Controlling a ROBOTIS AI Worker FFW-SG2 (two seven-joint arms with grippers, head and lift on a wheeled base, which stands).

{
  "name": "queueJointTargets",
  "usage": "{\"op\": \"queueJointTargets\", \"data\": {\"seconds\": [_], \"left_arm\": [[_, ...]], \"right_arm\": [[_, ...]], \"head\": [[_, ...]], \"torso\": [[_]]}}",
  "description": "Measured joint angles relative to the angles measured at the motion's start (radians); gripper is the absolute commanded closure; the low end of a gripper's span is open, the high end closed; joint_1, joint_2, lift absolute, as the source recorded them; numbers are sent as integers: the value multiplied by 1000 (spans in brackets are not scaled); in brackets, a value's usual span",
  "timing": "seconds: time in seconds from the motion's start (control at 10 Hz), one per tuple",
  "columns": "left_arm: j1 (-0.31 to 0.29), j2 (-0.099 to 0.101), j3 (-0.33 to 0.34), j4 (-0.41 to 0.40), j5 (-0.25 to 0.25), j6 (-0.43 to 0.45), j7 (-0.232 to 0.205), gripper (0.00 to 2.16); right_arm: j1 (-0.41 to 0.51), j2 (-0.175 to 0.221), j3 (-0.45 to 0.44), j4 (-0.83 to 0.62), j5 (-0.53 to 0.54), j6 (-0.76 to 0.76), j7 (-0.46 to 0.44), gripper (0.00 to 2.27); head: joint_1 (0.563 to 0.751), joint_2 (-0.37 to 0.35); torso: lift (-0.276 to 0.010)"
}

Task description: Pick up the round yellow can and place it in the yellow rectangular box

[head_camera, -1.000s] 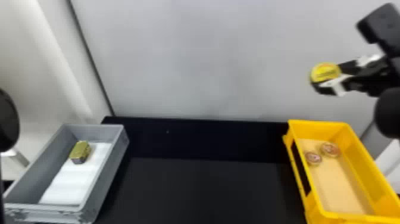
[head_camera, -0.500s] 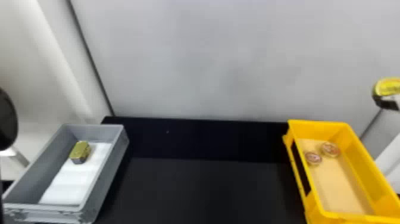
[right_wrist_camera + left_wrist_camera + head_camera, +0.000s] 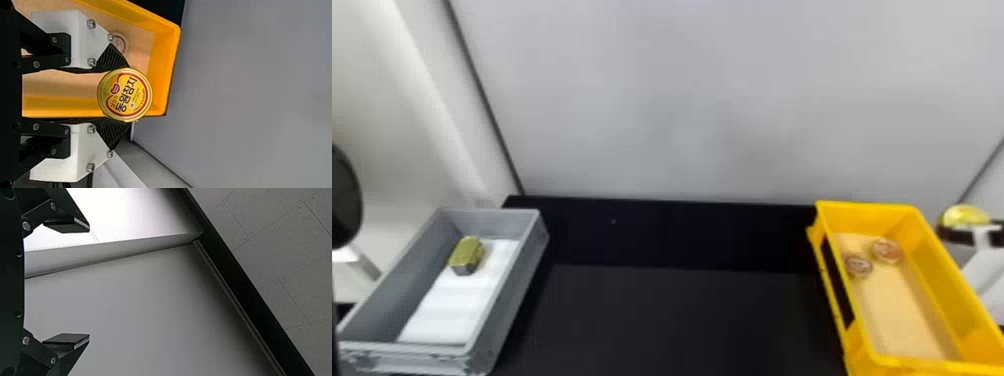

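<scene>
Moving round yellow can [image 3: 965, 215] over yellow box [image 3: 862, 214] seems next. Right jaws [image 3: 126, 96] pinch can, near box's far right corner, toward right edge of tabletop [image 3: 682, 320]. Left jaws [image 3: 89, 282] spread wide. Best: miss small cans [image 3: 887, 250], hold level, lower gently, let go.

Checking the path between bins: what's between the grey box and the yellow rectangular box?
Black tabletop spans from the grey box to the yellow rectangular box, per head view. The round yellow can is in the right gripper.
</scene>
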State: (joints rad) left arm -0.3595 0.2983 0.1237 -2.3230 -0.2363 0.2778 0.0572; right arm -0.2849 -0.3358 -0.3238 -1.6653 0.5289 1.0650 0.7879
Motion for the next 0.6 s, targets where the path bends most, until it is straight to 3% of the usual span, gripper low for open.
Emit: {"op": "queueJointTargets", "data": {"seconds": [0.6], "left_arm": [[2, -1, -5, 7, 0, -11, -2, 277]], "right_arm": [[-104, -1, 65, 524, -148, -167, -89, 736]], "head": [[663, 54]], "torso": [[-10]]}}
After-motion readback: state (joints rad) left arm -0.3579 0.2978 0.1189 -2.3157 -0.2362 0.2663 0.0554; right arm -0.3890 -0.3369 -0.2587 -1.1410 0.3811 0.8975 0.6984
